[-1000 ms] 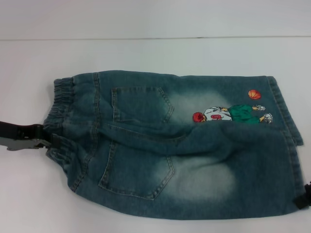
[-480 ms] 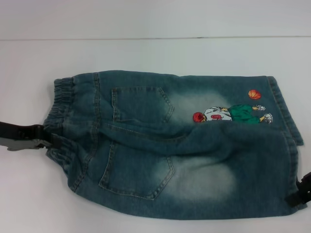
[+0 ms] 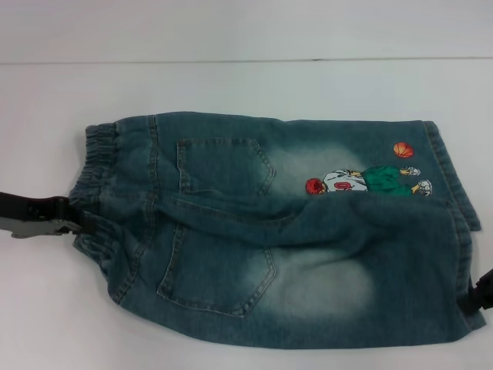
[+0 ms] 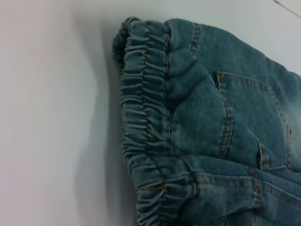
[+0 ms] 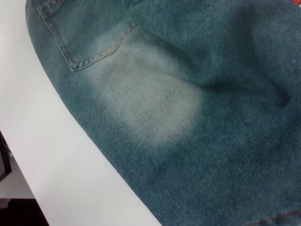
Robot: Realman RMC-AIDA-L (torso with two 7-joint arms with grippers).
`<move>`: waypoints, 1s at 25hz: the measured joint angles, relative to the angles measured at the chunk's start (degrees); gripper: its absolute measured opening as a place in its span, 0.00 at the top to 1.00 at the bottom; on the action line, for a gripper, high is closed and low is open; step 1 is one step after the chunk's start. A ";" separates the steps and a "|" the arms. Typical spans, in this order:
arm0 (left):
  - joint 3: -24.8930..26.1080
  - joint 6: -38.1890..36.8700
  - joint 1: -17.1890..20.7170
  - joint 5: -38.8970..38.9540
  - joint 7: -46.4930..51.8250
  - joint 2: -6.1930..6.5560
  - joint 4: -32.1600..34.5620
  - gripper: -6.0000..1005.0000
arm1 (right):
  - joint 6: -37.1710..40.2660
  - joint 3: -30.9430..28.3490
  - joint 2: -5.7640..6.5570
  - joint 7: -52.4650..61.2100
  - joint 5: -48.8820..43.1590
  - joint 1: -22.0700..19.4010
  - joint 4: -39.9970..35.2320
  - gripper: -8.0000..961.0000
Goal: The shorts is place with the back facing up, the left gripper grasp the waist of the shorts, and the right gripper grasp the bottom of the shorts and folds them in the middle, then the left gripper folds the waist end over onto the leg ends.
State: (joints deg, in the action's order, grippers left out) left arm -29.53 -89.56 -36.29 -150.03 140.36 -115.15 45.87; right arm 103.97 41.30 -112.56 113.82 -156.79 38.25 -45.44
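The blue denim shorts [image 3: 269, 231] lie flat on the white table, back up, with both patch pockets showing. The gathered waist [image 3: 96, 177] points left and the leg ends [image 3: 451, 200] point right. The embroidered player [image 3: 366, 183] and orange ball sit on the far leg. My left gripper [image 3: 83, 223] reaches in from the left and is shut on the waist, which puckers around it. The left wrist view shows the ruffled waist [image 4: 146, 117] close up. My right gripper [image 3: 481, 291] sits at the hem of the near leg, at the picture's right edge. The right wrist view shows the faded near leg [image 5: 155, 103].
The white table [image 3: 246, 85] extends behind the shorts to a line at the back. In the right wrist view the table's near edge [image 5: 19, 179] drops to dark floor close by the near leg.
My right gripper has moved a little up along the near leg's hem, and the hem corner has shifted slightly. The left gripper and the waist have stayed still.
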 joint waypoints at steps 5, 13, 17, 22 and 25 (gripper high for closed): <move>0.01 0.00 -0.07 0.00 0.01 0.09 0.00 0.94 | -0.47 -0.46 -0.09 -0.03 0.06 -0.03 -0.18 0.92; 4.18 1.01 0.29 2.00 0.44 0.18 0.00 0.94 | -4.83 -10.22 1.33 -2.58 12.73 -2.76 0.81 0.99; 8.32 1.86 0.87 4.82 0.45 0.25 -0.08 0.94 | -8.39 -13.52 1.69 -3.14 19.48 -4.64 3.71 0.99; 9.41 5.34 1.59 9.89 0.44 0.28 -1.95 0.94 | -16.60 -15.70 1.56 -4.80 27.11 -6.80 9.46 0.99; 9.73 8.95 1.78 13.12 0.19 0.19 -4.63 0.94 | -20.91 -16.00 1.12 -6.94 30.95 -7.44 12.48 0.99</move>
State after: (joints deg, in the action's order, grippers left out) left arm -19.79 -80.61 -34.52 -136.91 140.55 -114.96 41.24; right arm 83.06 25.30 -111.44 106.88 -125.85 30.81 -32.95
